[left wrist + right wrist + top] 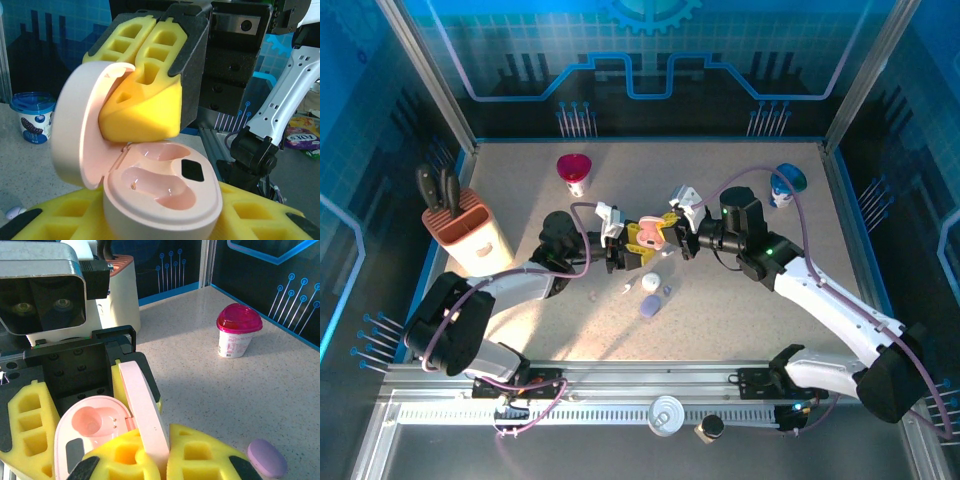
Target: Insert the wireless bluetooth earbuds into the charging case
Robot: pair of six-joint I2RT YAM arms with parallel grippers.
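Observation:
The pink charging case (pixel 648 237) hangs open above the table's middle, between both arms. My left gripper (pixel 162 217) holds its base (pixel 165 195), yellow foam fingers (pixel 260 220) on either side. Both wells (pixel 160 182) in the base are empty. The lid (pixel 145 405) stands up, and my right gripper (pixel 167 455) is shut on its edge; its pads (pixel 142 107) show in the left wrist view behind the lid (pixel 82 125). Tiny earbuds (pixel 625 290) lie on the table below the case, one more further left (pixel 595 297) and another right (pixel 667 291).
A white round case (pixel 650 283) and a purple oval case (pixel 650 307) lie just in front of the grippers; the purple case (pixel 266 457) is well below my right fingers. A knife block (pixel 465 225) stands at the left, a pink-lidded cup (pixel 574 170) behind, a blue-lidded cup (pixel 785 185) at the back right.

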